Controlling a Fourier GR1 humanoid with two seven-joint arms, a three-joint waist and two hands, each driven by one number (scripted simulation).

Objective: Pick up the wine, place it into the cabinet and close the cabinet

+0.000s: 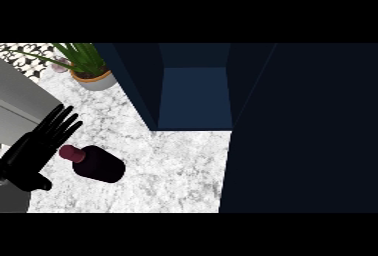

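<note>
Marble worktop [177, 165], open cabinet [193, 95] at back edge. Wine bottle [98, 164] near left edge; left hand [33, 150] released, fingers straight, just beside it.

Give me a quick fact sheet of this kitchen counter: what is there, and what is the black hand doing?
counter: grey-white marble
wine: dark bottle, reddish cap, on the counter, not held
left hand: open, fingers straight, beside the wine's cap
right hand: not in view
cabinet: dark blue, open, beyond the wine and to its right
plant: potted, far left corner
</note>
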